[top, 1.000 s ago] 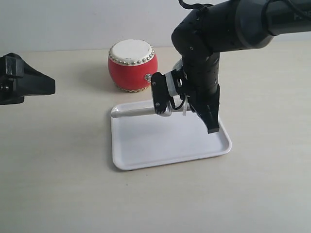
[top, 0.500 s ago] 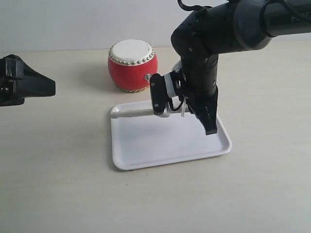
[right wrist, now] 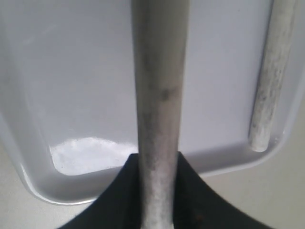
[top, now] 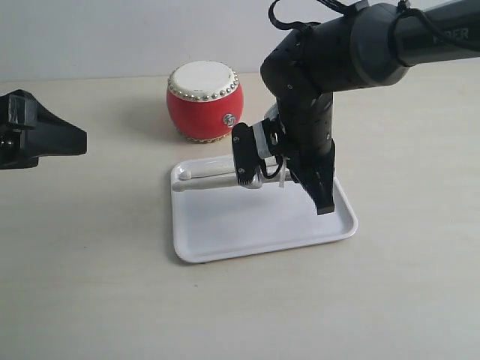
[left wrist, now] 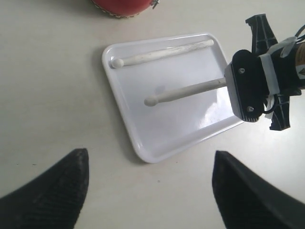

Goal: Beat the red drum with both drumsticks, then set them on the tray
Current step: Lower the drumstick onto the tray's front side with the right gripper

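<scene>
Currently pinching drumstick (left wrist: 186, 90) by butt end in right hand (top: 253, 178), over tray (left wrist: 157, 131), with left hand (left wrist: 152, 191) spread, empty. Likely light, stiff, roll-prone; best gripped across shaft.

Red drum (top: 204, 101): barrel-shaped, glossy red, cream skin, silvery studs; upright, upper centre of the exterior view, just behind the tray.
Tray (top: 225, 225): white, rectangular, rounded corners, low rim; flat, frame centre.
First drumstick (left wrist: 162, 52): pale, worn; lying inside the tray along its drum-side rim.
Second drumstick (left wrist: 186, 91): roughly parallel, over the tray's middle, butt clamped in the right gripper (right wrist: 159, 191).
</scene>
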Controlling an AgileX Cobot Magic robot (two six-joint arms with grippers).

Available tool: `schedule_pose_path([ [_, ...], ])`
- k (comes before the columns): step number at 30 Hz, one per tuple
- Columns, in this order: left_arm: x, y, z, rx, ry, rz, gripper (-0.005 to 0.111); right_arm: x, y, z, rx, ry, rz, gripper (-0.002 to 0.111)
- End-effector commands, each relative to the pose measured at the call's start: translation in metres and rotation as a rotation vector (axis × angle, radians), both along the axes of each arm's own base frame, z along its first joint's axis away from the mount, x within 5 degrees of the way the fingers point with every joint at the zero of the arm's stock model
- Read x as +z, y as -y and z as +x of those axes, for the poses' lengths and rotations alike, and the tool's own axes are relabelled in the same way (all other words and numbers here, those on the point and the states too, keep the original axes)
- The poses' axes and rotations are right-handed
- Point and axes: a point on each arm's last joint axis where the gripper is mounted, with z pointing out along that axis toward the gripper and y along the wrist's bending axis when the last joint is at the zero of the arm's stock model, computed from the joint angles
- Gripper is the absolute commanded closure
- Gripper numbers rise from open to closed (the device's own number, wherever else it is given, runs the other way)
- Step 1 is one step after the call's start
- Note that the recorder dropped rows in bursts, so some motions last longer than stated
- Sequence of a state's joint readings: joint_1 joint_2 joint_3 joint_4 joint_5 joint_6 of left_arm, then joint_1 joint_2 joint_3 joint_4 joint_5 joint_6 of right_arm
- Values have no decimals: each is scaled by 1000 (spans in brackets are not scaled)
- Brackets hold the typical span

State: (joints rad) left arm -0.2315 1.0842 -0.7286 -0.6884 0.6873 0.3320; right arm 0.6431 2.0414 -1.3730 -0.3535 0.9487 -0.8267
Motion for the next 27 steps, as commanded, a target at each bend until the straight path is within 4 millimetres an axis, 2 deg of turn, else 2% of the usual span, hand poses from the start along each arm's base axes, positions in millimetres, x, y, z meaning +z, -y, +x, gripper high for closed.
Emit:
schedule_pose_path([
  [1,0,-1,-1,-2,2,2,37,2,-2,1,4,6,15,108],
  [7,0,-1,-2,-9,-7,2,37,2,-2,0,-7,-9,14,108],
  [12,-1,0,-3,-16,-16,3,37,1,-1,-9,35,-120,-7,108],
  [19,-1,0,-3,-16,-16,3,37,0,1,-12,29,-147,-15,108],
  [27,-1,0,-3,-17,-18,3,37,-22,5,-16,41,-211,-72,108],
])
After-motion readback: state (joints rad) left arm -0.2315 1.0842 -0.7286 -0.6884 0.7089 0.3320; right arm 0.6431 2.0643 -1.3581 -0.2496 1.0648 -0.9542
